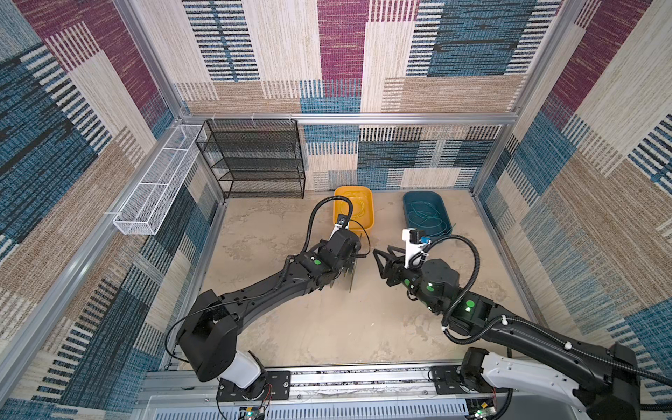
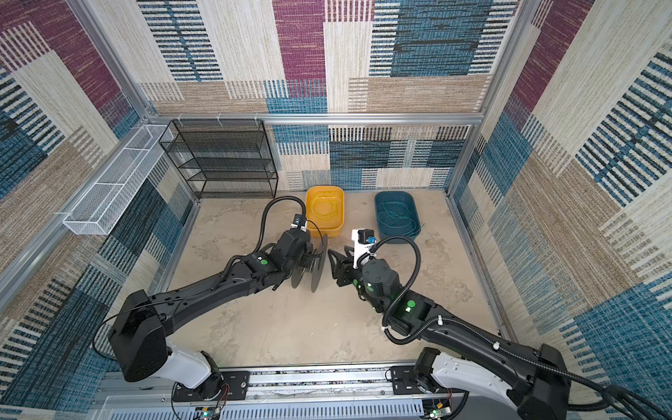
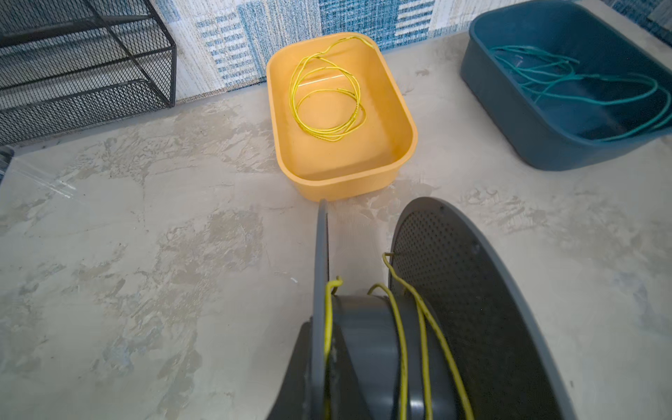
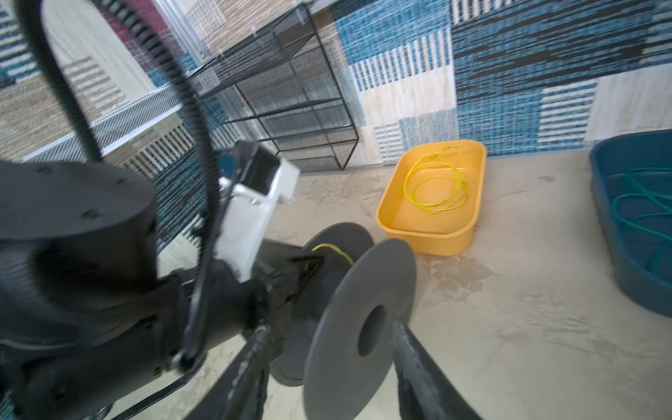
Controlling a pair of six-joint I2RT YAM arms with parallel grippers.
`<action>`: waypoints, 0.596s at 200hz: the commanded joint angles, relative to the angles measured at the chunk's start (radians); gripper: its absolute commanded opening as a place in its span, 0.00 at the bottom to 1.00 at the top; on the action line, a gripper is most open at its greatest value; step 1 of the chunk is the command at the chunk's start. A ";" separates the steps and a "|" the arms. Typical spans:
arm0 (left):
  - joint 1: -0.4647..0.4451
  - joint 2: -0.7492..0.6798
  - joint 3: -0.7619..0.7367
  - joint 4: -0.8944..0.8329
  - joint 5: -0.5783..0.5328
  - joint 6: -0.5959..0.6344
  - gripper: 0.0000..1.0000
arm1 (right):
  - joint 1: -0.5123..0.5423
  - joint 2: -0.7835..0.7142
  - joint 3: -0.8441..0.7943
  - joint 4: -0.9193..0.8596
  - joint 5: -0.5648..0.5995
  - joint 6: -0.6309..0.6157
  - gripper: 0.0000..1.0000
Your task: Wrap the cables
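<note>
A grey spool [image 3: 367,349] with a few turns of yellow cable [image 3: 400,338] on its hub is held off the floor by my left gripper [image 1: 345,262], which is shut on one flange. In both top views the spool [image 1: 351,269] [image 2: 318,265] stands on edge between the two grippers. My right gripper [image 1: 377,262] [image 4: 331,327] is open just beside the spool's outer flange [image 4: 360,316], with a small gap and nothing held. More yellow cable [image 3: 327,98] [image 2: 324,207] lies in loose loops in the yellow bin [image 3: 345,189].
A dark blue bin [image 1: 411,198] at the back right holds loose teal cords [image 3: 567,76]. A black mesh shelf [image 1: 254,160] stands against the back wall on the left. A white mesh basket [image 1: 156,182] hangs on the left wall.
</note>
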 commanded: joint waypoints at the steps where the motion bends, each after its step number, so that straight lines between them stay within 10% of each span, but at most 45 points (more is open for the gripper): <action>1: -0.010 -0.045 -0.022 -0.022 -0.028 0.166 0.00 | -0.070 -0.068 -0.034 -0.024 -0.113 0.005 0.58; 59: -0.138 -0.187 -0.177 0.220 -0.195 0.592 0.00 | -0.076 -0.256 -0.193 0.042 0.141 -0.082 0.71; 119: -0.341 0.059 -0.227 0.690 -0.493 1.132 0.00 | -0.087 -0.280 -0.231 -0.027 0.319 0.005 0.78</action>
